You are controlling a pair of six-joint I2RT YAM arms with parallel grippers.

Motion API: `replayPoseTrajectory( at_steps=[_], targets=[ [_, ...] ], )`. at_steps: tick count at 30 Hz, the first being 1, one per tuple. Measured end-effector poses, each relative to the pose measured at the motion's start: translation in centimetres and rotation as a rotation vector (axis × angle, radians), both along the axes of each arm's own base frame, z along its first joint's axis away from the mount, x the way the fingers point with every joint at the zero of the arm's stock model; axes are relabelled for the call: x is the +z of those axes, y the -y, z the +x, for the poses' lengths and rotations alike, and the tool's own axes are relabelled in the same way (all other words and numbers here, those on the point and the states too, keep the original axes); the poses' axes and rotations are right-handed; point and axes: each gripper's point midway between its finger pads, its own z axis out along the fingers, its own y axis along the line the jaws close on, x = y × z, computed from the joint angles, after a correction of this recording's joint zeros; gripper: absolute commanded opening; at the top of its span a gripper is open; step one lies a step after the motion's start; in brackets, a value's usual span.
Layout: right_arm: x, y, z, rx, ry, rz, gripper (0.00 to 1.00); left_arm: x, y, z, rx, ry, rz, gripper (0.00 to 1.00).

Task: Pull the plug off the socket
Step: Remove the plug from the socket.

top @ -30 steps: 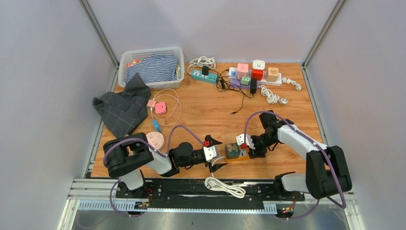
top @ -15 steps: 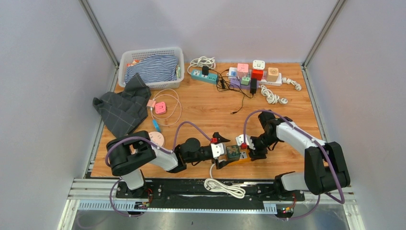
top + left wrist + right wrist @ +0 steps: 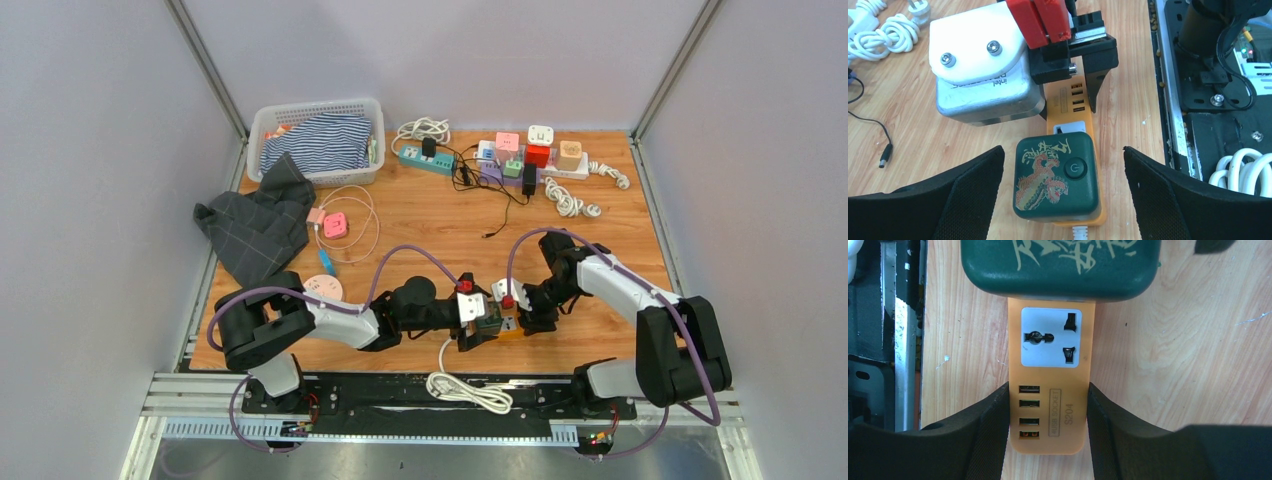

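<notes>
Worktop [image 3: 430, 225] inventory: two black-and-white robot arms, left [image 3: 330, 325] and right [image 3: 620, 285]; one orange plastic power strip [image 3: 1070, 390] bearing one dark green cube-shaped plug [image 3: 1055, 175], one uncovered white universal outlet [image 3: 1050, 337] and four stacked USB ports [image 3: 1028, 411]. Textiles number two: one blue-and-white striped cloth [image 3: 315, 142] in the single white slotted plastic basket [image 3: 262, 125], and one dark checked cloth [image 3: 255, 225]. Also counted are one teal power strip [image 3: 425, 160], one pink square socket block [image 3: 335, 224], one round pale pink disc [image 3: 322, 288], four bundles of white coiled cable [image 3: 470, 390], and four clearly separable cube adapters [image 3: 541, 134] (pink, white, red, tan), with smaller ones beside them too small to count.
</notes>
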Motion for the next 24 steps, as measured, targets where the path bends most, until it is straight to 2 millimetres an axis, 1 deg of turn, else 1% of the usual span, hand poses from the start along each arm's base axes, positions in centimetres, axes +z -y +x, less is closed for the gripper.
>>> replayPoseTrajectory(
  at_steps=[4, 6, 8, 12, 15, 17, 20, 24],
  targets=[
    [-0.1, 0.3, 0.2, -0.012, 0.002, -0.02, 0.14, -0.4, 0.0, 0.1, -0.007, 0.019, 0.031, 0.93],
    [-0.2, 0.6, 0.3, -0.025, 0.003, -0.031, 0.09, -0.3, 0.2, 0.3, -0.011, 0.034, 0.043, 0.94],
    [-0.2, 0.9, 0.5, -0.042, 0.004, -0.039, 0.06, -0.1, 0.6, 0.6, -0.018, 0.055, 0.053, 0.94],
    [-0.2, 1.7, 1.1, -0.098, 0.003, -0.052, 0.04, 0.2, 1.4, 0.8, -0.057, 0.099, 0.067, 0.91],
    [-0.2, 2.2, 1.5, -0.136, 0.009, -0.057, 0.03, 0.0, 2.1, 1.2, -0.096, 0.1, 0.073, 0.89],
    [-0.2, 2.6, 1.8, -0.154, 0.017, -0.063, 0.03, -0.4, 2.3, 1.6, -0.122, 0.08, 0.079, 0.88],
    [-0.2, 2.9, 2.0, -0.165, 0.024, -0.066, 0.03, -1.0, 1.9, 2.2, -0.122, 0.066, 0.088, 0.88],
    [-0.2, 2.9, 2.0, -0.165, 0.031, -0.065, 0.03, -2.0, 1.8, 2.1, -0.135, 0.04, 0.106, 0.88]
  ],
)
